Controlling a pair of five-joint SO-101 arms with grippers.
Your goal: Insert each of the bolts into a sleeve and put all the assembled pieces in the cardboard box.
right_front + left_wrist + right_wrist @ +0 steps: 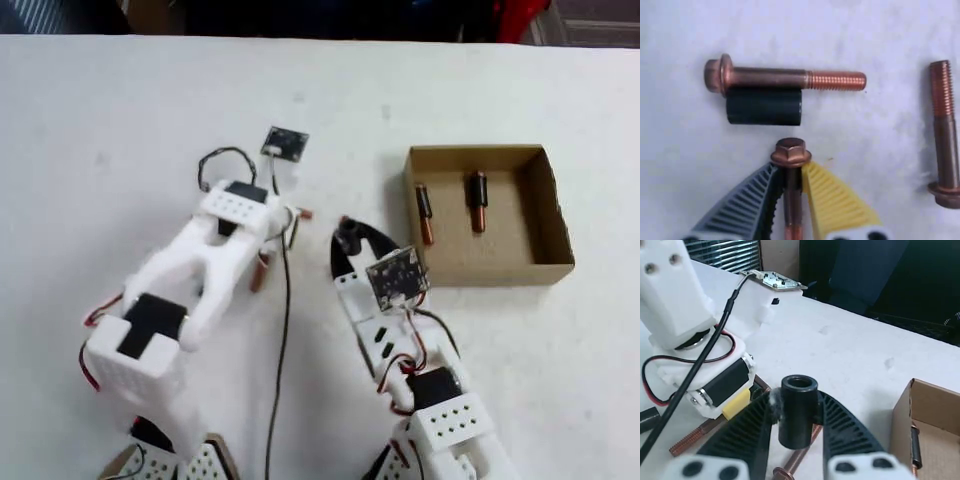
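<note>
**Q:** What does each pincer hold?

**A:** The left gripper (pixel 790 172) is closed on a bolt (pixel 791 153) just behind its head. The right gripper (pixel 796 412) clamps a black sleeve (pixel 799 390) upright, with the bore facing up.

**Q:** And the remaining parts?

**A:** A loose bolt (pixel 785 79) lies touching a loose sleeve (pixel 764 106) on the table, close to the held bolt's head. A second loose bolt (pixel 944 130) lies apart from them. Two assembled pieces (pixel 424 213) rest in the cardboard box (pixel 477 151) at the right.

**Q:** What could go wrong?

**A:** The held bolt leads with its head while the thread end sits back between the fingers, so it probably cannot enter the bore without a regrip. An off-axis approach could tilt the sleeve in its clamp or push it out. The grippers stand near each other and may collide. A low pass may also set the loose parts rolling.
</note>
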